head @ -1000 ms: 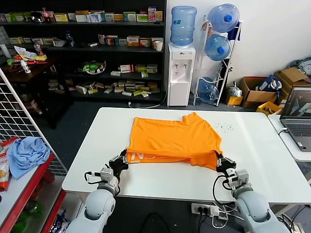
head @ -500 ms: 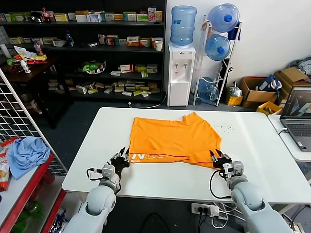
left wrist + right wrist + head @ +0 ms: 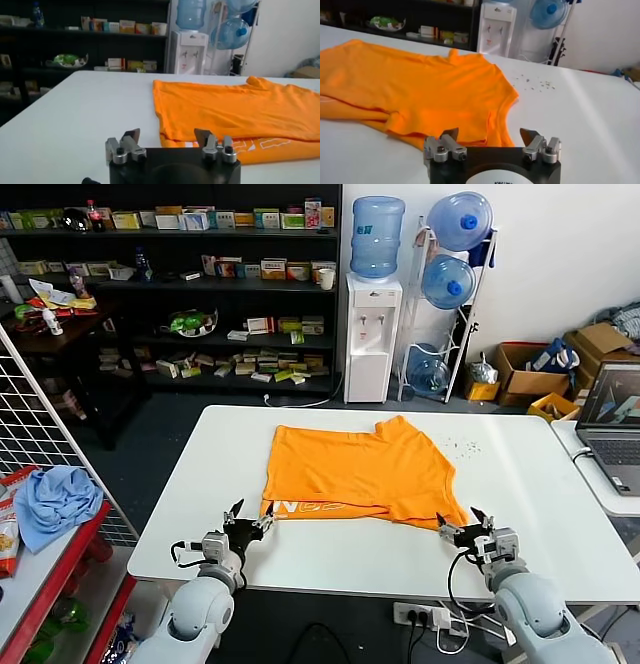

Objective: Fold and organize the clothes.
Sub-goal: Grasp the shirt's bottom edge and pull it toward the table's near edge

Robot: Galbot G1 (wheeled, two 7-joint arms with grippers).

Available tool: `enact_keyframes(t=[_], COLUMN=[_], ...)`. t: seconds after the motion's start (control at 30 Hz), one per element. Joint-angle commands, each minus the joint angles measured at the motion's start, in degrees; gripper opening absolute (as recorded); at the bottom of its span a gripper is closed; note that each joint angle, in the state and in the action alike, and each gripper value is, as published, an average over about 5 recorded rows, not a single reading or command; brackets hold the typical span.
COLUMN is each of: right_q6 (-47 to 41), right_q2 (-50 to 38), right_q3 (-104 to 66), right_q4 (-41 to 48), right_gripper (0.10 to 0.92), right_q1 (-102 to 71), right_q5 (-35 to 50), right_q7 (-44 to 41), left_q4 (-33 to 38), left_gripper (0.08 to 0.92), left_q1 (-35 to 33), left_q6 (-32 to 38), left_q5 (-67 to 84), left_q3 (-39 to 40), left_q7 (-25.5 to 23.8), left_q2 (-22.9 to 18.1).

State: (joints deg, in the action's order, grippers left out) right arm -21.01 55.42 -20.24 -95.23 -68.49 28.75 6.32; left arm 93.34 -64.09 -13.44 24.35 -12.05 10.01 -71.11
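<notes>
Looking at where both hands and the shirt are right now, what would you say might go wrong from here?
1. The orange T-shirt lies only partly folded, its lettered lower layer poking out; the loose edge may spring open or wrinkle.
2. The left hand and right hand sit open at the shirt's near corners, so a forward move might snag or drag the thin fabric.
3. Both hands work close to the table's near edge, so a pull toward the robot could slide the shirt off.

The shirt covers the middle of the table; bare tabletop runs along its left, right and near sides. Small specks, perhaps crumbs, lie right of the shirt. A laptop sits beyond the right edge.
</notes>
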Motion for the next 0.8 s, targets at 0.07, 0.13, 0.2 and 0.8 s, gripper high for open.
enact_keyframes(t=[0.07,0.13,0.2,0.8], right_q6=[-0.84,-0.85,-0.94,-2.06], right_q2=[-0.22,-0.03,0.17,0.28], right_q3=[-0.85,-0.73,-0.59,0.26], right_q4=[1.08,1.88,2.63,2.59], right_gripper=[0.822,0.823,0.821,0.362], right_q1=[-1.46,-1.15,-0.89,-1.44], right_q5=[0.48,0.54,0.63,0.81], right_q7=[0.56,0.49,0.43,0.96], left_q4=[-2.3,-3.28,-4.07,-4.58], left_gripper=[0.818,0.822,0.822,0.55], left_q1=[0.73,1.27,1.67,1.19], left_q6=[-1.4,-1.41,-1.39,-1.53], left_q5=[3.22,3.19,3.13,2.12], left_q3=[0.41,0.46,0.48,1.08], left_q7=[0.27,0.14,0.02,-1.85], left_q2=[-0.33,-0.43,-0.55,-0.99])
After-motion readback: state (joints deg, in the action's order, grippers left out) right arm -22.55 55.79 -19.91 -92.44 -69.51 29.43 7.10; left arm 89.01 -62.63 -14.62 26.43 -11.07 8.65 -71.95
